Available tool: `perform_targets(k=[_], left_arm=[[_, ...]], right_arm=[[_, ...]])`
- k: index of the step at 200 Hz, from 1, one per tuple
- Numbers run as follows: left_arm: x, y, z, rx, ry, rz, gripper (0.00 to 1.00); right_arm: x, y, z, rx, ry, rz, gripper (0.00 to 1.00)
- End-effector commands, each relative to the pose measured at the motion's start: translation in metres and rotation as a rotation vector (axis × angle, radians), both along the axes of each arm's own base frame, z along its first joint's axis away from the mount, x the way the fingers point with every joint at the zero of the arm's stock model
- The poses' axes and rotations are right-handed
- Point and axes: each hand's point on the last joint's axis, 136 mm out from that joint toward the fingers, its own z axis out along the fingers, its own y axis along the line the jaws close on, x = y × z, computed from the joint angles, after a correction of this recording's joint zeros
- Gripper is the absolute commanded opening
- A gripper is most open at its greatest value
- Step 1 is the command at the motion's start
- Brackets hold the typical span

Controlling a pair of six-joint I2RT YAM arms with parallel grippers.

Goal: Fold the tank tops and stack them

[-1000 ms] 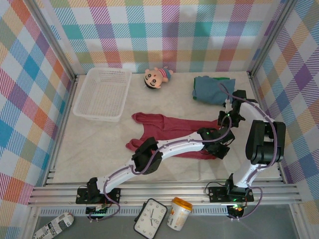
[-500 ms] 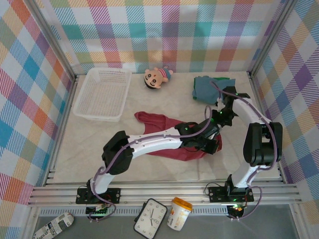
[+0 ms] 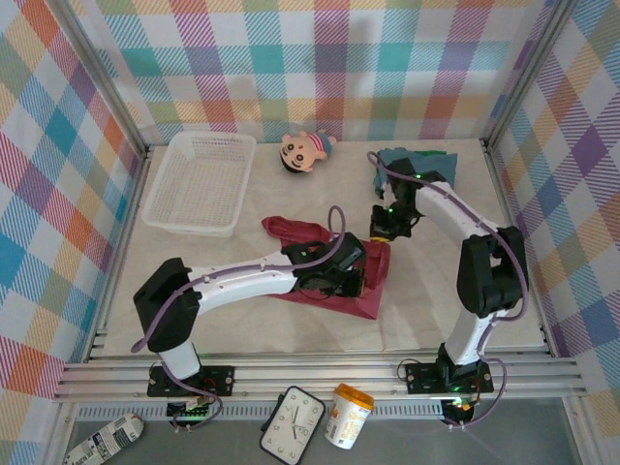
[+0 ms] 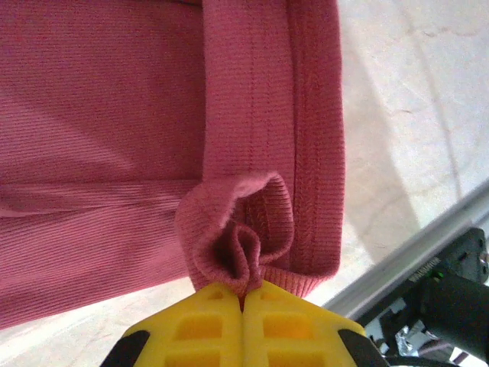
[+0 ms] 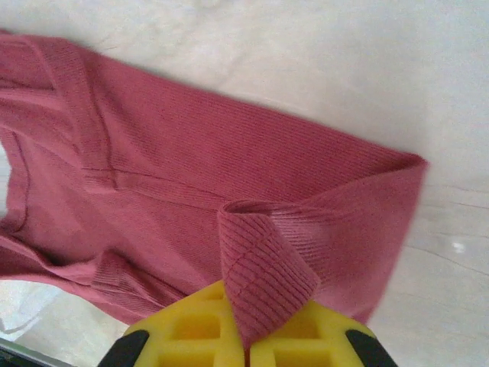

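Nearest us in the top view, off the worktop (image 3: 426,300), lie a clock (image 3: 292,424) and an orange-lidded tub (image 3: 349,415). Beyond the rails, the dark red tank top (image 3: 376,281) sits mid-worktop as a crumpled, partly doubled shape, and both arms meet over it.

From above we get its outline. The wrist cameras give the weave: a fine ribbed knit with a broader ribbed band along the edge. The left gripper (image 4: 243,302) has its yellow fingers pressed together, pinching a puckered curl of that band (a small rosette of cloth). The right gripper (image 5: 248,344) is likewise closed, with a ribbed loop of the same top rising from between its fingers and the fabric beyond lying flat on the pale, faintly marbled surface.

Further back stand a white mesh basket (image 3: 189,230) at the left and a big-headed doll (image 3: 302,153). The blue-grey tank top (image 3: 399,160) is folded at the far right, with the green tank top (image 3: 438,153) peeking out behind it.
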Motion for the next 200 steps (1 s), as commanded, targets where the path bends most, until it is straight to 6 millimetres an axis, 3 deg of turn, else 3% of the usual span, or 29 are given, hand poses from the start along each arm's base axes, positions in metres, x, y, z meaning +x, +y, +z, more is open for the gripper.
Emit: perform_targets(k=[1, 46, 102, 128, 148, 200], left_arm=[[0.004, 0.028, 0.003, 0.041, -0.004, 0.078, 0.00], [0.007, 0.061, -0.021, 0.093, 0.043, 0.150, 0.01], [0.016, 0.093, -0.038, 0.216, 0.031, 0.195, 0.05], [0.018, 0.101, -0.043, 0.260, 0.030, 0.209, 0.12], [0.019, 0.113, -0.046, 0.316, 0.021, 0.228, 0.17], [0.021, 0.155, -0.039, 0.481, -0.015, 0.333, 0.35]], right_arm=[[0.007, 0.032, 0.000, 0.054, 0.024, -0.010, 0.07], [0.015, 0.068, -0.015, 0.074, 0.051, 0.013, 0.09], [0.027, 0.082, -0.030, 0.103, 0.071, -0.022, 0.10], [0.031, 0.090, -0.032, 0.145, 0.082, -0.047, 0.17], [0.036, 0.099, -0.029, 0.203, 0.075, -0.076, 0.28], [0.053, 0.123, -0.014, 0.408, 0.070, -0.128, 0.34]])
